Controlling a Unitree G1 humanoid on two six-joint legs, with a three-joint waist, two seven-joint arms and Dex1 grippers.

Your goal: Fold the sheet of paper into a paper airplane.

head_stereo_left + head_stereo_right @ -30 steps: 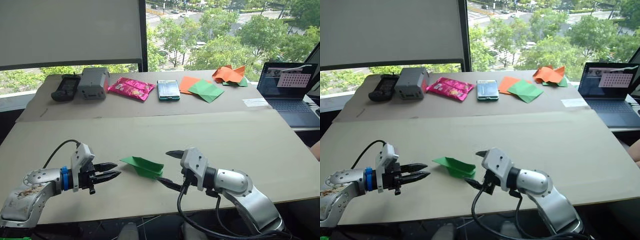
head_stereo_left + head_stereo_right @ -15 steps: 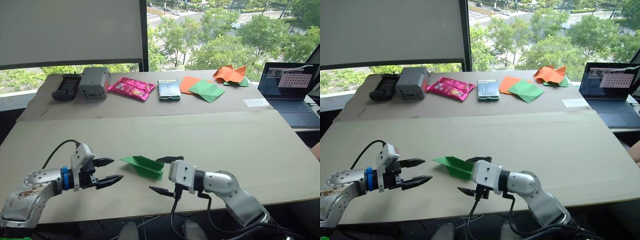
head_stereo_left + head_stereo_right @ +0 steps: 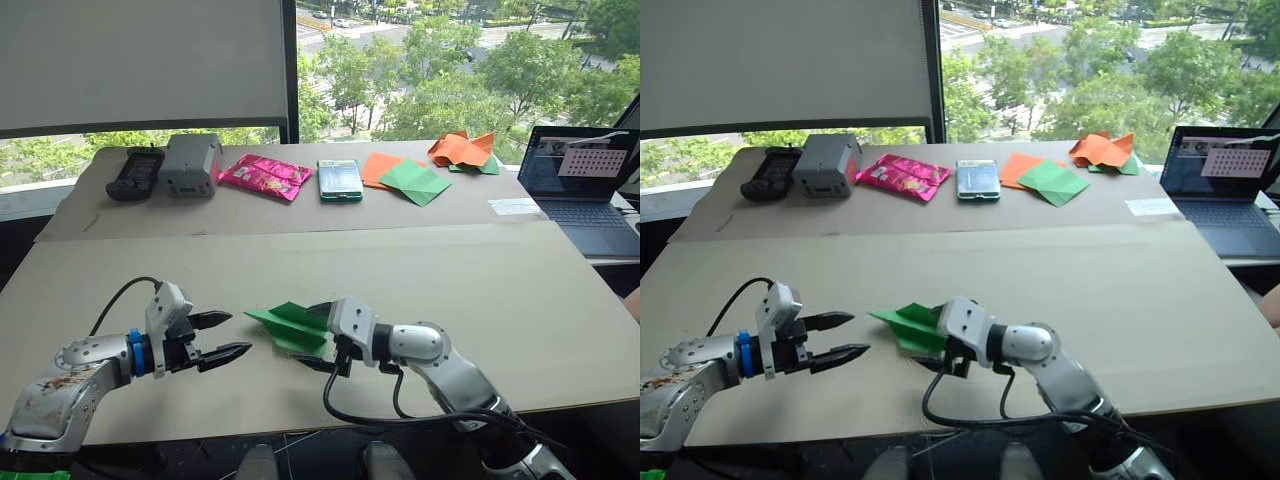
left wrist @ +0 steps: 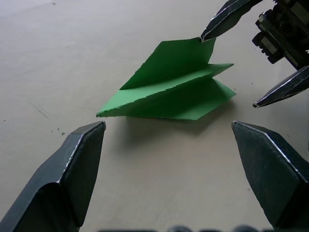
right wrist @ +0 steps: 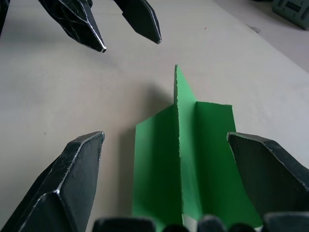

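1. The bright green folded paper airplane, a small pointed dart with creased wings, lies on the near part of the pale beige cardboard-covered table, its nose pointing toward the robot's left.
2. The right gripper has its two black fingers spread wide around the airplane's tail end (one finger above the paper, one below it); in the right wrist view the paper's raised centre fold sits between the fingers, and neither is closed on it.
3. The left gripper is also parted, hovering just beside the airplane's nose and apart from it.
4. Along the far side of the table sit a black handheld controller, a grey boxy device, a pink foil snack packet, a smartphone with a teal case, a dull green square overlapping an orange sheet and a crumpled orange-and-green paper heap.
5. An open laptop stands at the robot's right.
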